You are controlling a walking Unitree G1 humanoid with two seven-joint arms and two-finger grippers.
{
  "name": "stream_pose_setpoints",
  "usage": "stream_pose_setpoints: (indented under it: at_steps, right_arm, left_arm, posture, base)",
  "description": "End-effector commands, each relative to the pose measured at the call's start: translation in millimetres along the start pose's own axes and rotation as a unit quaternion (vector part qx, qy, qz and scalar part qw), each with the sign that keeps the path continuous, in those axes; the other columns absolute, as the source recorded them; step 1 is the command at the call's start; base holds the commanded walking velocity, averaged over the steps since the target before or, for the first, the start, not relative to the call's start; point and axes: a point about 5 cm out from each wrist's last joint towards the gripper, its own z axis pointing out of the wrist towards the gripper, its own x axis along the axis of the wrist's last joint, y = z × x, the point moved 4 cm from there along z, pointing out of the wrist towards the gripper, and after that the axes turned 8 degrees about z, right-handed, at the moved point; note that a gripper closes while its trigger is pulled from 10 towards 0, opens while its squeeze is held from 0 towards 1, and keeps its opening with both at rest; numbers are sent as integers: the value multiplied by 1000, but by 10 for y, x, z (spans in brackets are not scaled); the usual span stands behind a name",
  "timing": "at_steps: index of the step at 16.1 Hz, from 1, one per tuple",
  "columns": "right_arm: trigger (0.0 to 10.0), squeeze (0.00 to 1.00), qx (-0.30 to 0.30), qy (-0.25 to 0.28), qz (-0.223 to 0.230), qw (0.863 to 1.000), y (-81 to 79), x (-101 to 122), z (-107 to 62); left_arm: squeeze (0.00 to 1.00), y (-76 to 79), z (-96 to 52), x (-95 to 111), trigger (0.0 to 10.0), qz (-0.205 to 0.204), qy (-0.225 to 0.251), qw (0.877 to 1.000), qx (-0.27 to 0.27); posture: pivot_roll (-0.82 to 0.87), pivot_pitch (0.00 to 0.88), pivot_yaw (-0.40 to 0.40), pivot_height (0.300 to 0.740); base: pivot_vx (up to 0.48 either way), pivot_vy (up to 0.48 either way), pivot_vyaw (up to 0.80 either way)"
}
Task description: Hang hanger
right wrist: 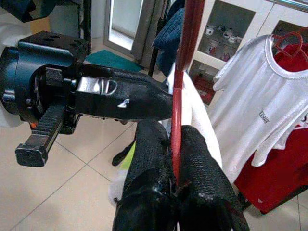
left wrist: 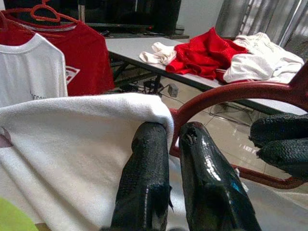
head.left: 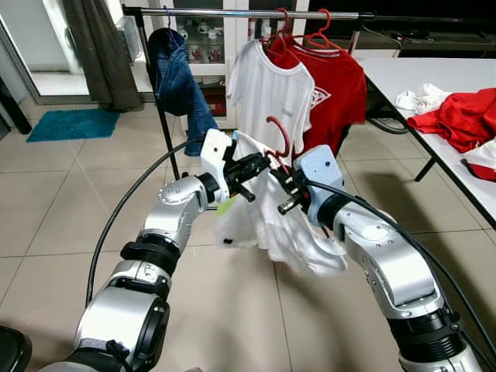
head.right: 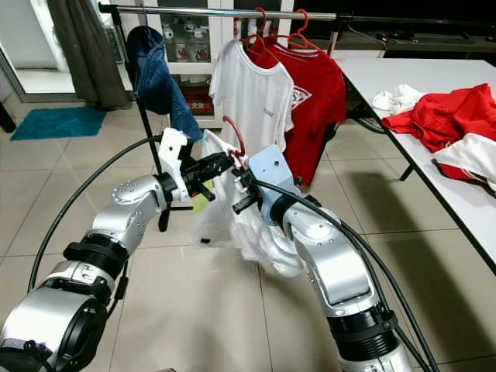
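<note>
Dark red curved plastic hanger [head.left: 280,138] carrying a limp white T-shirt [head.left: 267,221], held up in the air between the two arms, in front of and below the metal clothes rail [head.left: 248,13]. Hook end stands up above the grippers, free of the rail.

Right gripper [right wrist: 174,149]: both black fingers clenched on the hanger's thin red stem, seen plainly in the right wrist view. Left gripper [left wrist: 171,137]: fingers pinched together on the white shirt's edge just beside the hanger's red curve; the two grippers nearly touch each other.

On the rail behind the hanger: a white printed T-shirt [head.left: 267,93] and a red T-shirt [head.left: 333,89] side by side on red hangers, a blue denim garment [head.left: 180,85] further along toward the rail's upright. Beside the rail, a white table [head.left: 434,85] with a red-and-white clothes heap [head.left: 457,116]. Beyond the denim, a teal floor mat [head.left: 74,124] on the tiled floor.
</note>
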Motion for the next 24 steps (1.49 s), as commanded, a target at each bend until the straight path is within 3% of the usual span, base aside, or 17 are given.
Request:
stream_pose_setpoints:
  at_steps: [1, 7, 14, 15, 16, 18, 19, 20, 21, 22, 23, 24]
  right_arm:
    - [10000, 0, 14, 16, -10, 1000, -34, 79, -48]
    - [10000, 0, 32, 17, -19, 999, -18, 87, -71]
    - [10000, 0, 48, 15, -20, 999, 29, 77, -113]
    - [10000, 0, 48, 15, -20, 999, 34, 76, -116]
    - [10000, 0, 49, 15, -20, 998, 37, 75, -116]
    - [10000, 0, 51, 14, -21, 998, 37, 73, -115]
    - [10000, 0, 52, 13, -21, 998, 37, 73, -116]
    - [10000, 0, 52, 13, -21, 998, 37, 73, -115]
    - [10000, 0, 52, 13, -22, 998, 36, 74, -115]
    - [10000, 0, 52, 13, -23, 998, 36, 74, -115]
    - [10000, 0, 52, 12, -24, 998, 37, 72, -116]
    - [10000, 0, 51, 12, -24, 998, 38, 70, -117]
  left_arm:
    - [0, -246, -151, 19, 0, 0, -1, 999, 50]
    - [0, -349, -270, 19, 0, -1, -6, 999, 47]
    - [0, -301, -406, 94, 0, 1, 5, 999, -36]
    - [0, -285, -415, 94, 2000, 0, 5, 999, -45]
    - [0, -281, -421, 88, 10000, 5, 1, 999, -48]
    - [0, -290, -423, 64, 10000, 10, -10, 999, -43]
    - [149, -302, -424, 59, 10000, 13, -13, 999, -38]
    - [1000, -310, -422, 61, 10000, 14, -11, 999, -33]
    - [1000, -335, -424, 67, 10000, 19, -9, 1000, -20]
    - [898, -355, -427, 71, 10000, 25, -8, 1000, -10]
    - [0, -363, -434, 72, 10000, 23, -5, 1000, -5]
    - [0, -358, -444, 68, 10000, 20, -3, 1000, -8]
  posture:
    - [-176, 0, 12, 740]
    - [-171, 0, 4, 740]
    - [-170, 0, 5, 740]
    - [-170, 0, 5, 740]
    - [-171, 0, 5, 740]
    - [-171, 0, 4, 740]
    - [-171, 0, 4, 740]
    - [-172, 0, 5, 740]
    - [-172, 0, 6, 740]
    - [-172, 0, 6, 740]
    - [-172, 0, 7, 740]
    - [-174, 0, 9, 740]
  base:
    - [0, 0, 0]
    - [0, 0, 0]
    - [0, 0, 0]
    - [0, 0, 0]
    - [0, 0, 0]
    - [0, 0, 0]
    - [0, 0, 0]
    - [0, 0, 0]
    - [0, 0, 0]
    - [0, 0, 0]
    - [0, 0, 0]
    - [0, 0, 0]
